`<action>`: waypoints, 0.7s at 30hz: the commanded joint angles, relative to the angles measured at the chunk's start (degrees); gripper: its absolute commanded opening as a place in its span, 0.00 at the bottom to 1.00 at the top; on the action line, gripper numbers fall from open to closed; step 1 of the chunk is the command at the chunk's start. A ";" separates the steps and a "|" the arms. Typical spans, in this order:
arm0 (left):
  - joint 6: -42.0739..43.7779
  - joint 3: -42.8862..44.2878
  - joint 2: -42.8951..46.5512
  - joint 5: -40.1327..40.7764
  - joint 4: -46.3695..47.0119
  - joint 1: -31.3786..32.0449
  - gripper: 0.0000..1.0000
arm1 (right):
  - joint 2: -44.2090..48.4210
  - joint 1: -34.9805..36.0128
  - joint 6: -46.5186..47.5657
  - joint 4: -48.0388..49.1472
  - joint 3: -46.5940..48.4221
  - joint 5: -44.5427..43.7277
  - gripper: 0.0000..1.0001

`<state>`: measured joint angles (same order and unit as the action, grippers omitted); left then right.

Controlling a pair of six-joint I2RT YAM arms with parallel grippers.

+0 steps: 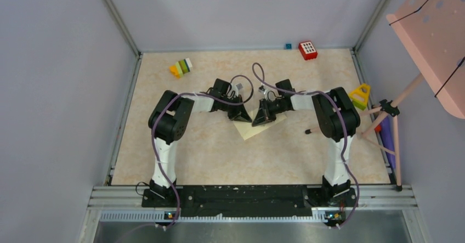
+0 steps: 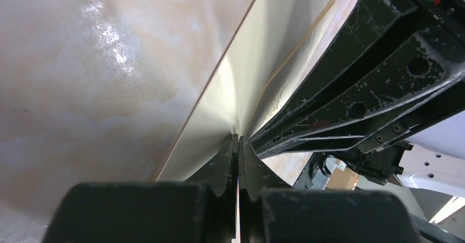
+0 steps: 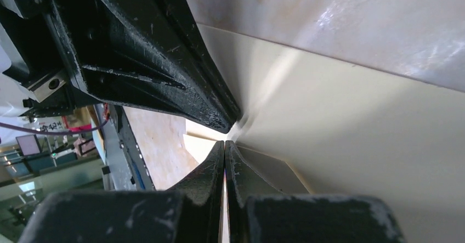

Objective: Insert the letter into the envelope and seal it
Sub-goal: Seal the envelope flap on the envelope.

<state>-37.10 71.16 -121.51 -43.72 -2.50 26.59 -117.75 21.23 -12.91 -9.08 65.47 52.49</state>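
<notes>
Left fingers [image 2: 222,163] and right fingers [image 3: 211,169] both clenched on cream envelope [image 1: 259,128], tips nearly meeting over its middle, mid table [image 1: 219,155].

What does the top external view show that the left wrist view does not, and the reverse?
Only the top external view: both whole arms, the red square block and the stack of coloured blocks near the far wall. Only the left wrist view: the left fingers closed on the pale cream paper envelope, close up. Both: that envelope lying on the beige marbled table.
</notes>
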 commanded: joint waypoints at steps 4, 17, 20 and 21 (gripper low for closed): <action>4.28 -1.79 -4.76 14.59 -3.56 0.21 0.00 | -0.16 1.54 3.71 -4.37 -2.28 -1.72 0.00; 5.78 -1.01 -4.99 16.58 -5.33 0.73 0.00 | -0.18 -1.90 1.57 -2.00 -1.15 -4.68 0.00; 6.15 -0.47 -5.24 17.23 -6.29 1.05 0.00 | -0.07 -3.34 1.33 -1.38 -0.92 -5.17 0.00; 6.23 -0.41 -5.20 17.45 -6.43 1.13 0.00 | -0.15 -3.77 1.17 -1.23 -0.88 -5.40 0.00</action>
<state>-36.34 71.92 -121.51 -43.03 -3.90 27.07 -117.75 20.14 -12.80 -10.37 65.23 53.49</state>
